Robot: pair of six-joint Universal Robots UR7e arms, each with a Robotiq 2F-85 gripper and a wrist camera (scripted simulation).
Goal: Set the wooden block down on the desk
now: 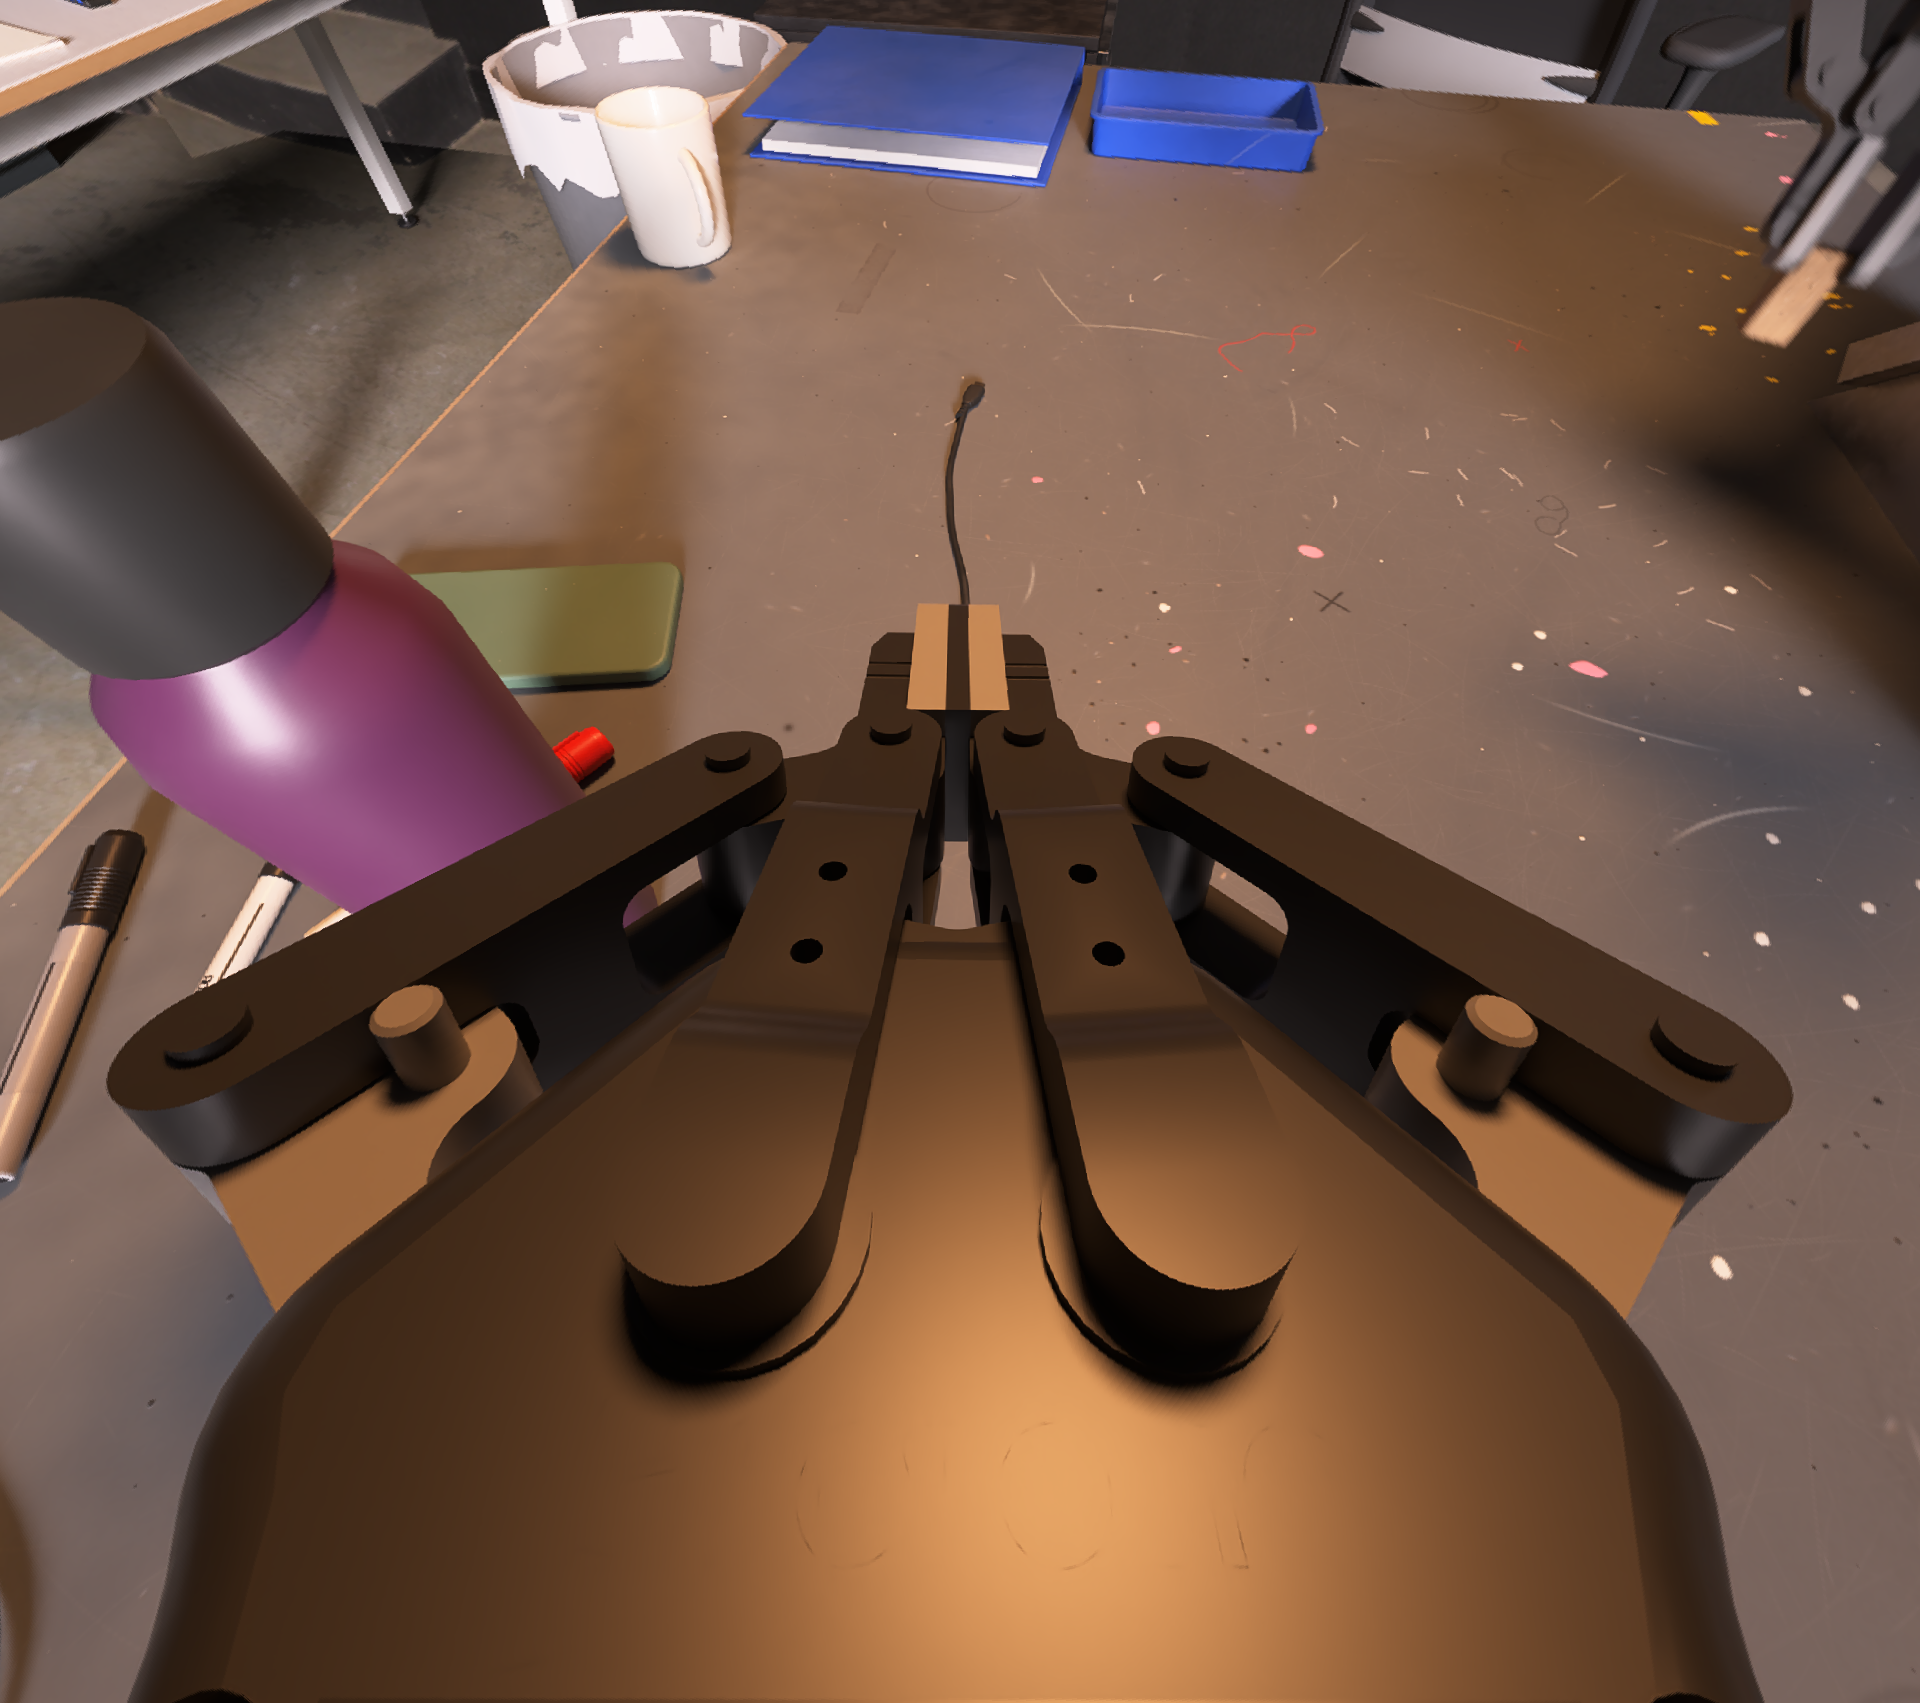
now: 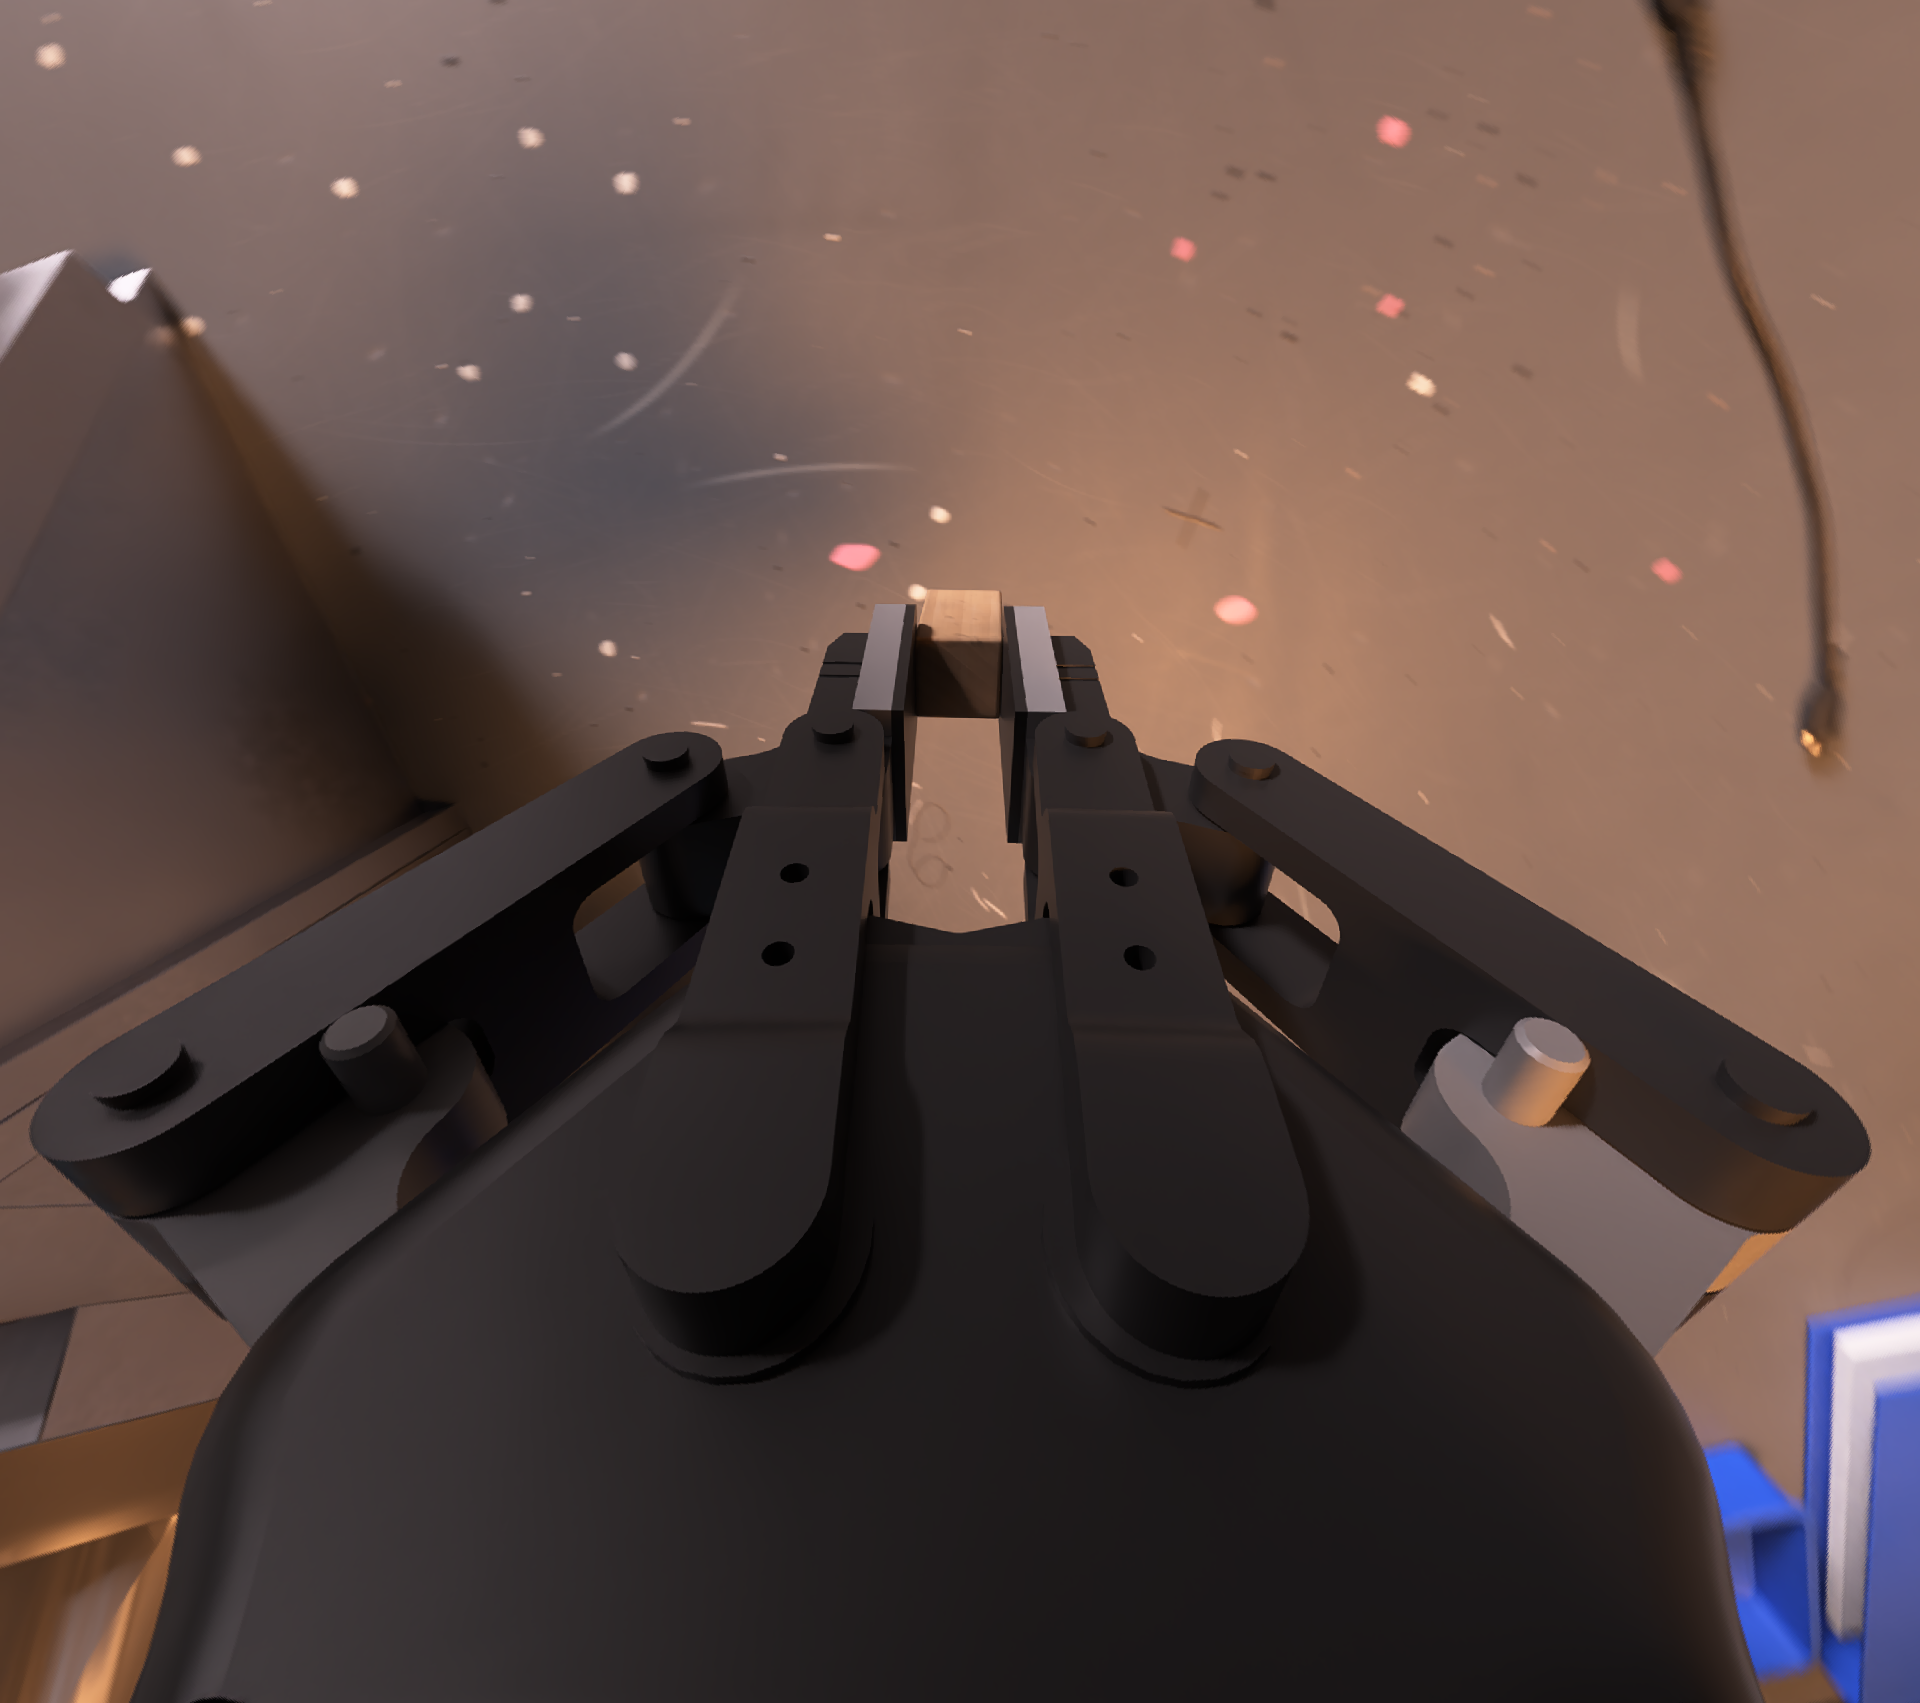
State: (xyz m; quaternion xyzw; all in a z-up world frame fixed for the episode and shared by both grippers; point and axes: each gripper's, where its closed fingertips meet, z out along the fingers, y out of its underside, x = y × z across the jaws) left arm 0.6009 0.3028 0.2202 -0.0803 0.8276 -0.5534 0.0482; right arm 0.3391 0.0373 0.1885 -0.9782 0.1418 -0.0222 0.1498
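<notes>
1. The block [image 2: 957, 654] is pinched between the pads of the right gripper [image 2: 957, 661], its end poking just past the fingertips. In the left wrist view it hangs in the air over the right edge of the desk [image 1: 1195, 427], clear of the surface, tilted rather than level.

2. The step in hand, as I judge it, is the lowering. Bring the block straight down until its lower face meets the desk; release only after contact, so it does not drop and tumble.

3. Level the wrist first if possible. A tilted block will land on a corner and may tip or skid when the pads let go.

4. The patch of desk beneath looks bare apart from paint specks and scratches, so no nudging aside is needed. The cable [image 2: 1756, 323] lies well apart toward the desk's middle; keep the descent away from it.

5. Part the fingers just enough to free the block, then lift straight up so neither pad drags it.

6. The left gripper [image 1: 957, 666] is clenched on nothing, pads pressed together, low over the desk's near-left part. It sits near the bottle [image 1: 332, 718] and well away from the block, so it can stay put.

7. The binder [image 1: 914, 105], tray [image 1: 1205, 121] and mug [image 1: 670, 173] stand along the far edge, out of the way.
</notes>
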